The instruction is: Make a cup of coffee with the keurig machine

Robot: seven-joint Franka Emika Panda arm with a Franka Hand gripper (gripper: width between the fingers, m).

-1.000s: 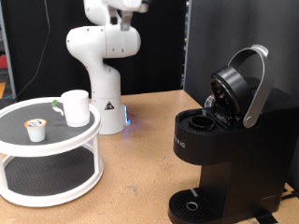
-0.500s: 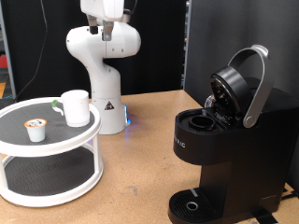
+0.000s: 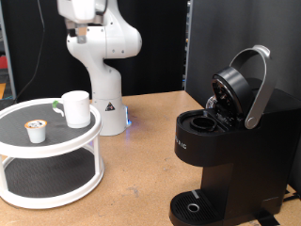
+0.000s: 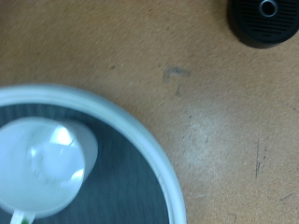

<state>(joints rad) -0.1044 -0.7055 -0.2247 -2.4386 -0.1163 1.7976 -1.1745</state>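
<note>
On white tray point(image 3: 56, 151), cup point(image 3: 76, 108)

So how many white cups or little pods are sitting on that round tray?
2. The cup stands at the back of the round tray's upper tier; the small coffee pod sits nearer its front. The lower shelf looks bare, though its back is partly hidden.

— How many cups do you see?
— You have one cup point(image 3: 75, 106), white, plus one small white coffee pod point(image 3: 36, 130) near it.
— And where do they sit?
— On one round white stand point(image 3: 56, 151) with two tiers.
— Machines?
— You've got one keurig machine point(image 3: 226, 141) on the counter point(image 3: 141, 169), and one robot arm point(image 3: 102, 56).
— From the wrist view?
— One cup, one stand rim, one black drip tray point(image 4: 266, 21).
</note>
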